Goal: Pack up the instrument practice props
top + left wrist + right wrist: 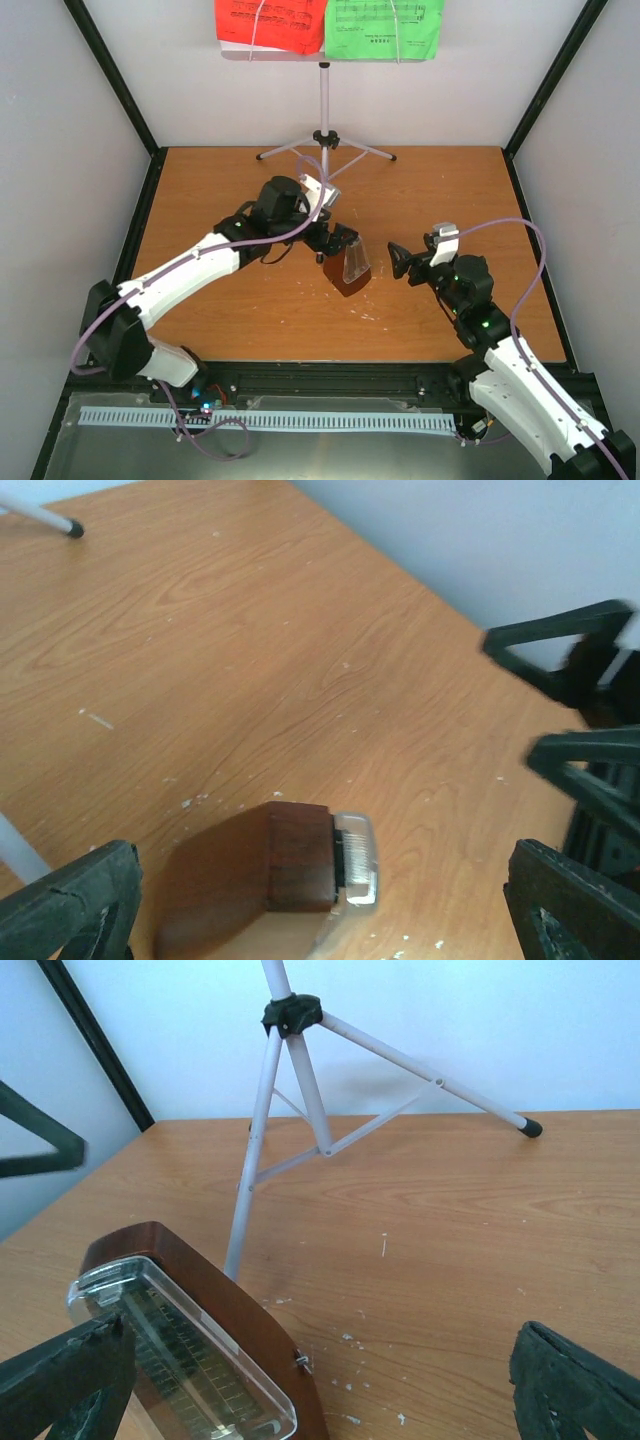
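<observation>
We judge the packing barely begun: none of the props looks put away, and we see no box or bag to receive them.

The small dark-brown pyramid metronome with its clear plastic cover [347,268] stands on the orange-brown wooden tabletop [450,190], about mid-way across. The red music sheet [270,22] and the green music sheet [385,25] sit side by side on the tray of the silver tripod stand [323,100], which is set up at the far edge with its legs spread.

The left tool [337,244] is spread wide and grips nothing. It hangs over the metronome, and its wrist view shows one finger on each side of the brown body, apart from it. The right tool [398,262] is also wide open and empty, just beside the metronome on its right.

The metronome seems to be the step in hand. The sheets and the stand are left to do.

As for hindrances, the two tools are close together around one small thing, and the right one's fingers show in the left wrist view, so we judge crowding the main risk. The nearest stand leg lies behind the metronome, apart from it. White specks dot the tabletop. A lilac cable [520,235] loops off the right arm.
</observation>
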`<state>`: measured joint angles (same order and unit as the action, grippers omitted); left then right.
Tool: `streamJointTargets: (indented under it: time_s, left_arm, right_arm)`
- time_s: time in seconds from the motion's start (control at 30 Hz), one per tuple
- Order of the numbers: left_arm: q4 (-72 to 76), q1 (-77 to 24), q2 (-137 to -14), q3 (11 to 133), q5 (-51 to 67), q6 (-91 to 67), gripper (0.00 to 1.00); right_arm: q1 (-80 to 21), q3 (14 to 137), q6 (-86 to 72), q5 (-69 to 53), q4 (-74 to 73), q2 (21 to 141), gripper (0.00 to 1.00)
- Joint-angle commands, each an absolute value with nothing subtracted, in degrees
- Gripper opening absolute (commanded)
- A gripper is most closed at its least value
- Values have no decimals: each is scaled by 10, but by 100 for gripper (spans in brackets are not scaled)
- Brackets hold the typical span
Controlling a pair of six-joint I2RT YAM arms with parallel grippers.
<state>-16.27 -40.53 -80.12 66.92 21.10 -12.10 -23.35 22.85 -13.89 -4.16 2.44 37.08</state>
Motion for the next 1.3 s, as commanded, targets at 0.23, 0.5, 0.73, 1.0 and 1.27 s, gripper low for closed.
streamJointTargets:
  time_s: [0.23,0.5,0.73,1.0,1.27]
  left_arm:
    - [-188,-465,-889,718,88,-91,99]
    - [-185,-490,-927,731,74,-69,82]
    - [-195,-495,-932,731,35,-74,60]
    - [-213,-514,-937,742,-16,-87,50]
    - [-203,-517,-908,707,41,-176,83]
  right_arm:
    - [-225,202,-148,-52,-3,316,100]
    - [-226,197,-147,-49,-13,305,100]
    - [-226,192,-148,-40,-26,284,100]
    - [-226,191,-148,-38,-33,287,100]
    - [-226,200,-148,-25,-58,289,100]
